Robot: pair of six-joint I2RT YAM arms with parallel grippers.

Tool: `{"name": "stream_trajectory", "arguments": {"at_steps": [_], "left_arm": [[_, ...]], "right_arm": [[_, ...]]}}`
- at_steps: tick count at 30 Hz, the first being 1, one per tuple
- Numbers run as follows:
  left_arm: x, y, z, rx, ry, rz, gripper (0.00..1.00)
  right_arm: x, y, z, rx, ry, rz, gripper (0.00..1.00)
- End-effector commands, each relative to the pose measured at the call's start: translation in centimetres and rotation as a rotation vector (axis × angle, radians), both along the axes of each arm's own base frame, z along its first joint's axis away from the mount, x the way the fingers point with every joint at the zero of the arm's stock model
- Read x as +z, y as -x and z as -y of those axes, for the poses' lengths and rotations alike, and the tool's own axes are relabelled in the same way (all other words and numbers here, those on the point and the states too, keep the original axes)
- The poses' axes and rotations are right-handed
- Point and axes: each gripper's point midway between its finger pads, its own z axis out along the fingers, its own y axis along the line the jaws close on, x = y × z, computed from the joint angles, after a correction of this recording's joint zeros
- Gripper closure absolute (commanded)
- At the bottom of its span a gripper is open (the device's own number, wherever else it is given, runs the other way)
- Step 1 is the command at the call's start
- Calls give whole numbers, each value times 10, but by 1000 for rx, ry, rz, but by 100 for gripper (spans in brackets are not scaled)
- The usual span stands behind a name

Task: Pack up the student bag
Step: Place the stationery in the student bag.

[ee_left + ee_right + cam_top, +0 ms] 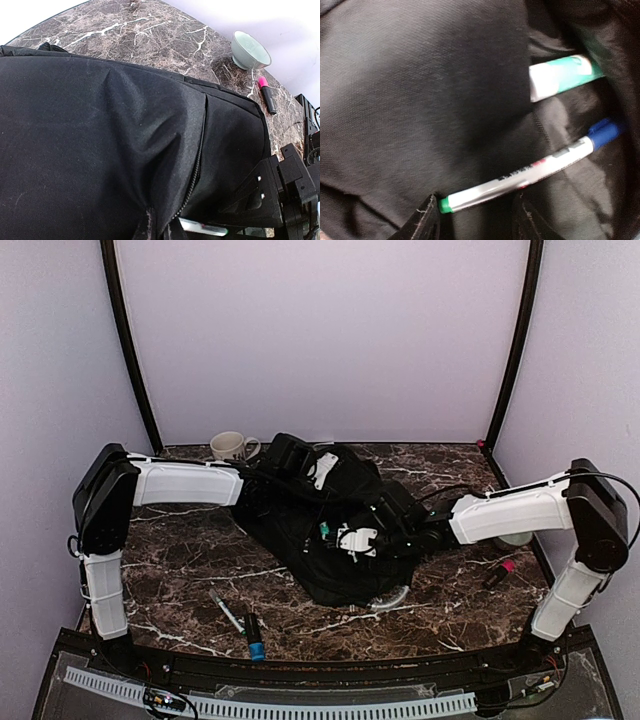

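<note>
**A:** Where is your large black soft fabric backpack (330,550)?
**B:** Middle of the marble table (180,540). It looks limp and probably light, so grip a seam. Your left gripper (157,227) pinches its cloth. Your right gripper (475,220) is half open inside, with a white blue-capped marker (520,175) loose between its jaws.

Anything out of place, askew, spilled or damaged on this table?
Nothing looks spilled or damaged. The student bag lies slumped mid-table. A white pen and a blue-tipped marker lie loose near the front edge, and a pink highlighter lies near the bowl, all outside the bag.
</note>
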Motion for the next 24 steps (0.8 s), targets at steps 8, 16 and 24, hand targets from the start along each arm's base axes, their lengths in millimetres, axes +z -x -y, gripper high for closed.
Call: {"name": "stream_trajectory", "arguments": {"at_steps": [8, 16, 24], "left_arm": [[37, 29, 15, -103, 92, -1, 100], [37, 30, 14, -105, 93, -12, 100], [42, 28, 16, -106, 96, -3, 100]], "right_arm": [[32, -47, -22, -58, -69, 253, 73], [34, -55, -39, -30, -113, 289, 88], [54, -43, -68, 8, -235, 232, 94]]}}
